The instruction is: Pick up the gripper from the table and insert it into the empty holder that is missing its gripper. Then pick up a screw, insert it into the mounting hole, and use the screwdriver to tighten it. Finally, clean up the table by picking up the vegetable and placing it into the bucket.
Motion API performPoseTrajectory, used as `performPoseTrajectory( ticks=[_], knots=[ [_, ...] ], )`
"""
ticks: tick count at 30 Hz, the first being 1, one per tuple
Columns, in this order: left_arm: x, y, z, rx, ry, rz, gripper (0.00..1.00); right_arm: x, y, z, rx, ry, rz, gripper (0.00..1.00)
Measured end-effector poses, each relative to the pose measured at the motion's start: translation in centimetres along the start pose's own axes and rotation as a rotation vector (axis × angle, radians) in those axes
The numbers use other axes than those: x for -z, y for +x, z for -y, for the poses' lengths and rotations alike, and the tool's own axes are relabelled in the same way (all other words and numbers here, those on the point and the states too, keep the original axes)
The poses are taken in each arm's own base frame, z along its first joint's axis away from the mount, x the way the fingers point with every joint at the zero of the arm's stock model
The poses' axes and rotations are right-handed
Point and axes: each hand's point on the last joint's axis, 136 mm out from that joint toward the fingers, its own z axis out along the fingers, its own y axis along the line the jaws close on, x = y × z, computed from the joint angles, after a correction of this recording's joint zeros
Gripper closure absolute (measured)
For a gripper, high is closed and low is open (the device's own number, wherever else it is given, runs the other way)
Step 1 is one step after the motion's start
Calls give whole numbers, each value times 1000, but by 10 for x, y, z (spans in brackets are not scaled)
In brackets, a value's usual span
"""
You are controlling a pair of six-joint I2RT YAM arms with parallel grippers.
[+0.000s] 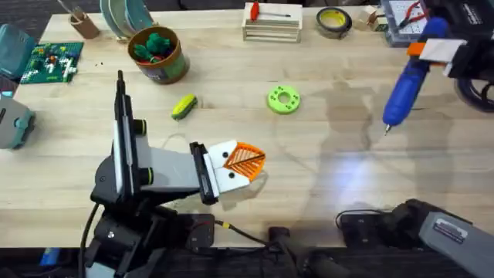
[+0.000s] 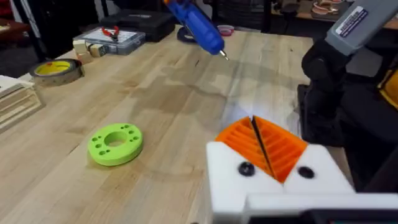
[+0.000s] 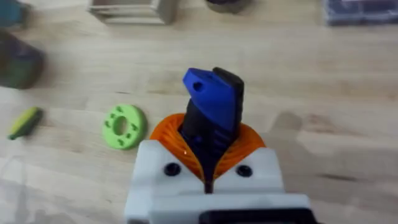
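Observation:
My left gripper (image 1: 245,160) lies low over the table near the front middle, shut, its two orange ribbed pads (image 2: 283,146) pressed together. Each pad sits in a white holder (image 2: 227,171) with a dark screw head (image 2: 247,168); I cannot tell which pad is the task's gripper. My right gripper (image 1: 434,49) hangs at the back right, shut on the blue screwdriver (image 1: 404,90), whose tip points down at the table. The screwdriver (image 3: 212,102) stands between the right pads. The yellow-green vegetable (image 1: 184,106) lies left of centre. The brown bucket (image 1: 171,68) stands behind it, holding dark green toy pieces.
A bright-green ring disc (image 1: 283,100) lies mid-table. Along the back edge are a wooden rack (image 1: 272,29) with a red-handled tool, a yellow tape roll (image 1: 333,21) and a parts box (image 1: 401,19). A brick plate (image 1: 51,62) sits at the far left.

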Motion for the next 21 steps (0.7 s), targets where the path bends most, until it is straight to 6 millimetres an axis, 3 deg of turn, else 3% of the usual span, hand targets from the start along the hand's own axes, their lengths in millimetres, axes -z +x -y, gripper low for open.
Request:
performPoseTrajectory(
  ticks=[8, 21],
  knots=[
    [0, 0, 0, 0, 0, 0, 994, 19, -25, -32, 103, -73, 120, 987],
    [0, 0, 0, 0, 0, 0, 994, 80, -88, -99, 379, -103, 467, 990]
  ],
)
